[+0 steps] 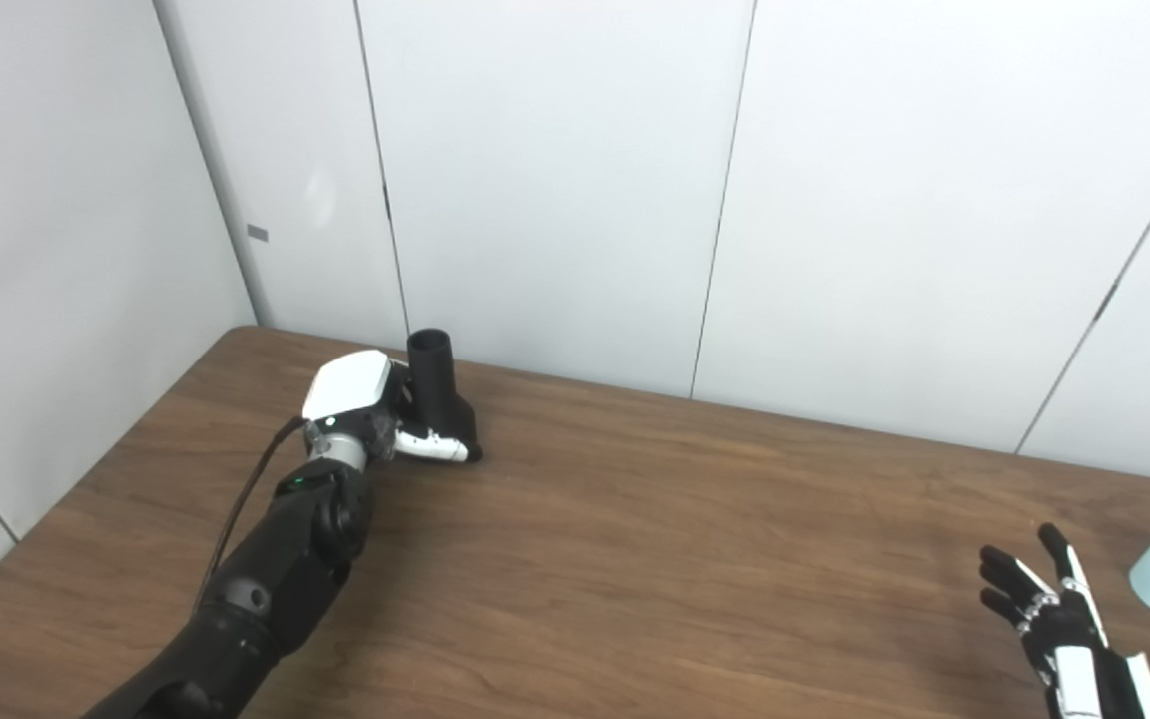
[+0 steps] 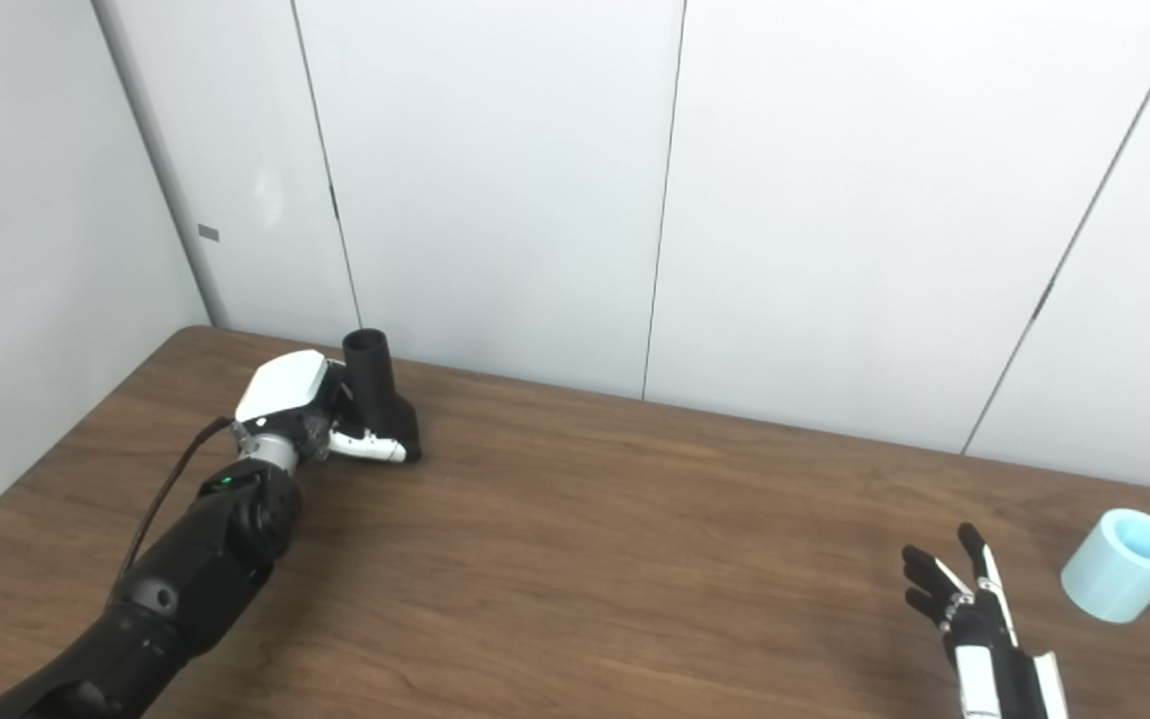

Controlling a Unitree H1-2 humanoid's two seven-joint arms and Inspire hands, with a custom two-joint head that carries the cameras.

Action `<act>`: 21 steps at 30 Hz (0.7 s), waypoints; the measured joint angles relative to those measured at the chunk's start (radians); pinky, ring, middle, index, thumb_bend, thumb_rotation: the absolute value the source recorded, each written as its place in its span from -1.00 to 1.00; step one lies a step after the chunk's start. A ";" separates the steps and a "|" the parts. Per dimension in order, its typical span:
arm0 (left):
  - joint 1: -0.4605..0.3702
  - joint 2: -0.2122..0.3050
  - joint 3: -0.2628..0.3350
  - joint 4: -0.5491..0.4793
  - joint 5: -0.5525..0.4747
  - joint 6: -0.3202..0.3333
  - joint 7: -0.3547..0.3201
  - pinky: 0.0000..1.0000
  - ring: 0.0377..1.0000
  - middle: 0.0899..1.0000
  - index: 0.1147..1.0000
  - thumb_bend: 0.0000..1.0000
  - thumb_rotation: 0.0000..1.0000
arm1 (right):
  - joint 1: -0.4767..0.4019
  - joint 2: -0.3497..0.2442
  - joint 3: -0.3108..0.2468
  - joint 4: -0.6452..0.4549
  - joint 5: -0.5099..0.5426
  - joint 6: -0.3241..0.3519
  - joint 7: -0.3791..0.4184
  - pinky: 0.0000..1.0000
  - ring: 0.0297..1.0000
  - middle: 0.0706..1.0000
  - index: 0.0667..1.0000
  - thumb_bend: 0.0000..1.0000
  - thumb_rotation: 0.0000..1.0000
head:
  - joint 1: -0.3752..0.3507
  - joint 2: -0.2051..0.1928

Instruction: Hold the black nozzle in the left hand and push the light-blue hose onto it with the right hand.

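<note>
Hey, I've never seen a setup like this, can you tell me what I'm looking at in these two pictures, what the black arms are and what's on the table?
Both pictures show one scene, taken by two cameras side by side on a humanoid robot's head, so they differ only slightly. The black arms entering from the bottom are the robot's own.

The left hand is at the black nozzle, a short tube standing upright on a wider base near the far edge of the wooden table. Its fingers wrap the base, so it seems to grip it.

The right hand is open, fingers spread, holding nothing. Just to its right lies the light-blue hose, a short tube piece tilted on the table, untouched.
</note>
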State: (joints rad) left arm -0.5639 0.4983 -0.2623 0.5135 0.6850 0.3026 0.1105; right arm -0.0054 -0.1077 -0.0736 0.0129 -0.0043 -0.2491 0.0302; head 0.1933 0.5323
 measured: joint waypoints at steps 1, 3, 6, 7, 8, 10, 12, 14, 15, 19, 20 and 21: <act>0.012 -0.001 -0.003 -0.018 0.004 0.000 0.000 0.16 0.17 -0.09 -0.17 0.05 -1.00 | 0.001 0.000 0.000 0.000 -0.003 0.000 0.000 0.60 0.66 0.61 0.91 0.04 1.00 | -0.008 0.002; 0.026 -0.002 -0.005 -0.039 0.017 -0.001 0.009 0.03 0.04 -0.25 -0.14 0.05 -1.00 | 0.001 0.000 0.000 0.000 -0.007 -0.001 0.000 0.63 0.67 0.62 0.93 0.05 1.00 | -0.012 0.002; 0.054 -0.002 -0.009 -0.108 0.025 0.010 -0.005 -0.02 0.03 -0.30 -0.12 0.04 -1.00 | 0.001 0.000 0.002 0.000 -0.013 -0.003 0.000 0.65 0.68 0.61 0.92 0.04 1.00 | -0.017 0.002; 0.073 -0.007 -0.014 -0.135 0.037 0.013 -0.005 -0.04 0.03 -0.30 -0.12 0.04 -1.00 | 0.001 0.000 0.002 0.000 -0.015 -0.005 0.000 0.63 0.67 0.60 0.91 0.05 1.00 | -0.021 0.002; 0.088 -0.013 -0.018 -0.161 0.048 0.017 -0.006 -0.03 0.05 -0.30 -0.12 0.04 -1.00 | 0.001 0.001 0.002 0.000 -0.017 -0.007 -0.001 0.61 0.66 0.60 0.91 0.06 1.00 | -0.028 0.003; 0.110 -0.021 -0.023 -0.212 0.060 0.041 -0.022 0.02 0.10 -0.30 -0.11 0.04 -1.00 | 0.001 0.001 0.002 0.000 -0.023 -0.010 -0.001 0.57 0.63 0.59 0.90 0.06 1.00 | -0.040 0.005; 0.127 -0.022 -0.023 -0.257 0.061 0.051 -0.051 0.07 0.12 -0.27 -0.11 0.05 -1.00 | -0.001 0.001 0.002 0.002 -0.026 -0.012 -0.002 0.56 0.62 0.58 0.90 0.04 1.00 | -0.049 0.006; 0.146 -0.028 -0.027 -0.300 0.064 0.054 -0.068 -0.05 -0.02 -0.30 -0.12 0.04 -1.00 | -0.001 0.001 0.002 0.002 -0.026 -0.012 -0.002 0.55 0.62 0.58 0.90 0.04 1.00 | -0.058 0.008; 0.157 -0.037 -0.027 -0.320 0.068 0.055 -0.069 -0.13 -0.09 -0.31 -0.12 0.04 -1.00 | -0.001 0.001 0.002 0.002 -0.026 -0.012 -0.002 0.55 0.62 0.57 0.90 0.06 1.00 | -0.063 0.009; 0.191 -0.073 -0.035 -0.383 0.093 0.055 -0.075 -0.25 -0.16 -0.32 -0.13 0.04 -1.00 | -0.002 0.003 0.005 0.003 -0.033 -0.011 -0.004 0.52 0.59 0.57 0.89 0.07 1.00 | -0.086 0.015; 0.202 -0.083 -0.039 -0.403 0.096 0.054 -0.081 -0.26 -0.17 -0.32 -0.13 0.04 -1.00 | -0.003 0.005 0.005 0.002 -0.036 -0.011 -0.004 0.52 0.59 0.57 0.89 0.07 1.00 | -0.087 0.017; 0.212 -0.090 -0.043 -0.421 0.100 0.055 -0.087 -0.31 -0.20 -0.33 -0.14 0.04 -1.00 | -0.003 0.007 0.006 0.002 -0.041 -0.010 -0.006 0.53 0.59 0.57 0.89 0.07 1.00 | -0.095 0.020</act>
State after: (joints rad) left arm -0.3523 0.4080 -0.3048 0.0921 0.7851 0.3580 0.0239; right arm -0.0087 -0.1012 -0.0681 0.0149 -0.0449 -0.2593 0.0246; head 0.0983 0.5522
